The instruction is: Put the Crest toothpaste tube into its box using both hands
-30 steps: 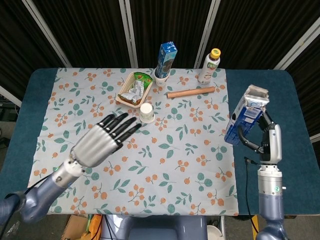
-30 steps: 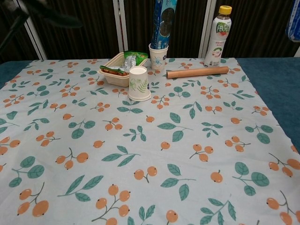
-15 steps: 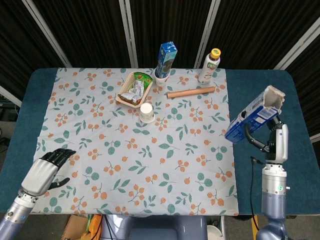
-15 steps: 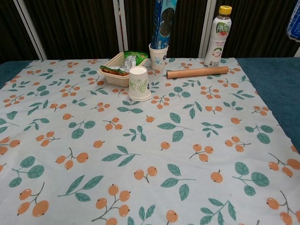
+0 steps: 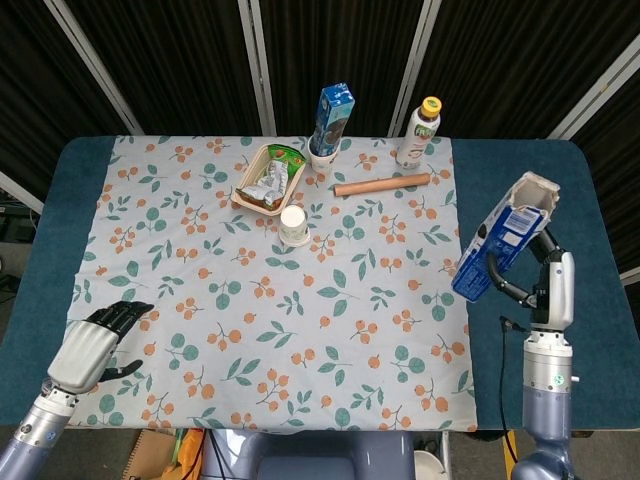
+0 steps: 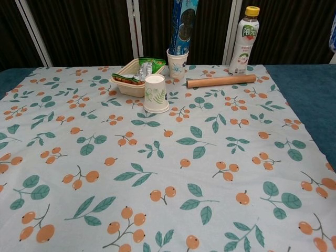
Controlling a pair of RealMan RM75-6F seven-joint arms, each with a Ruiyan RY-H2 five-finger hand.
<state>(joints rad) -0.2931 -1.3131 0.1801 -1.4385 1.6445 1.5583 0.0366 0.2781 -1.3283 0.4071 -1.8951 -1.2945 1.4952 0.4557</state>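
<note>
The blue Crest box (image 5: 503, 240) is held off the table at the right, over the dark table edge just past the cloth. It tilts with its open pale end (image 5: 536, 191) up and to the right. My right hand (image 5: 528, 276) grips the box from below and behind. No toothpaste tube shows outside the box, and I cannot see into it. My left hand (image 5: 92, 346) hangs low at the front left corner, fingers loosely bent and apart, holding nothing. The chest view shows neither hand.
On the floral cloth (image 5: 300, 300) at the back stand a paper cup (image 5: 294, 224), a food tray with wrappers (image 5: 267, 176), a tall blue package in a cup (image 5: 331, 122), a wooden rolling pin (image 5: 381, 184) and a yellow-capped bottle (image 5: 418, 132).
My left hand dropped from above the cloth's middle left to the front left corner, then stayed put. The right hand stayed nearly in place, only tilting the box a little.
</note>
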